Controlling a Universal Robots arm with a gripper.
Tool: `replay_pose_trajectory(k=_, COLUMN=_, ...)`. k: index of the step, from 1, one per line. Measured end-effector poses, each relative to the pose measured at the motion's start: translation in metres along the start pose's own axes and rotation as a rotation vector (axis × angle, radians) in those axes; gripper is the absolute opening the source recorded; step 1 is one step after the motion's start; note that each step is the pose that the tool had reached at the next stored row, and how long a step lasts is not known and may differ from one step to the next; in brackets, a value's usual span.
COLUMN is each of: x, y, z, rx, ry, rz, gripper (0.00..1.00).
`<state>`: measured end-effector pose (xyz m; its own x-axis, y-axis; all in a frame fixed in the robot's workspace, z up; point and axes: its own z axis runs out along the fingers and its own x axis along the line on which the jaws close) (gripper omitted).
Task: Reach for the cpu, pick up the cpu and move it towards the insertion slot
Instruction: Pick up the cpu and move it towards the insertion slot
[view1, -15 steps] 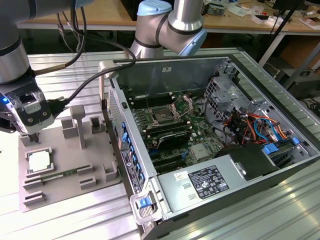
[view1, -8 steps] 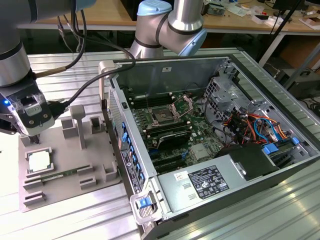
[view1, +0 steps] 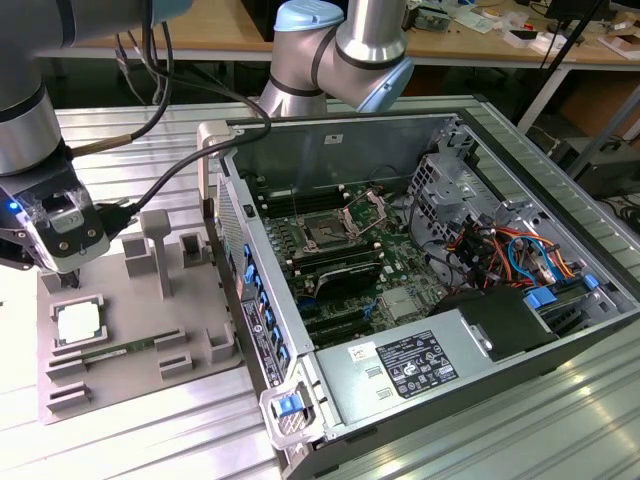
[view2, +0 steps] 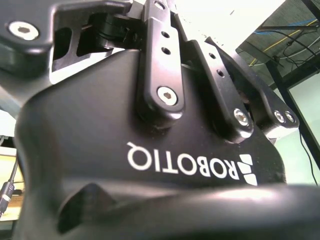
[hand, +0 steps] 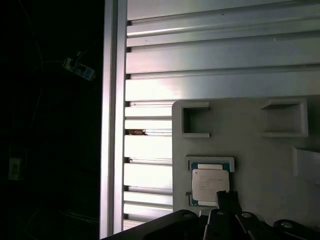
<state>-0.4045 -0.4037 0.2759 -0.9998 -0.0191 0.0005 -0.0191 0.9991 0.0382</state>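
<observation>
We've got the black gripper (view1: 66, 276) hovering just over the whitish-silver square cpu (view1: 80, 322), parked in a framed pocket near the flat grey fixture plate's (view1: 122, 300) edge so it can't slide, and the gripper's shut on nothing.

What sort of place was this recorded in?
Likely a robotics lab or workshop: an open computer case on an aluminium table, a grey fixture plate holding the cpu, wooden workbenches behind.

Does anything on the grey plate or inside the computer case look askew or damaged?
Nothing stands out. The cpu lies flat in its nest on the fixture plate, beneath the gripper; the insertion slot looks open.
</observation>
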Motion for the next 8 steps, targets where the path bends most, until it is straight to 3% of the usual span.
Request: replay_pose_trajectory(k=8, x=0.0000, y=-0.0001, z=0.0023, rx=-0.0001, ry=0.0000, rz=0.000, gripper=0.11)
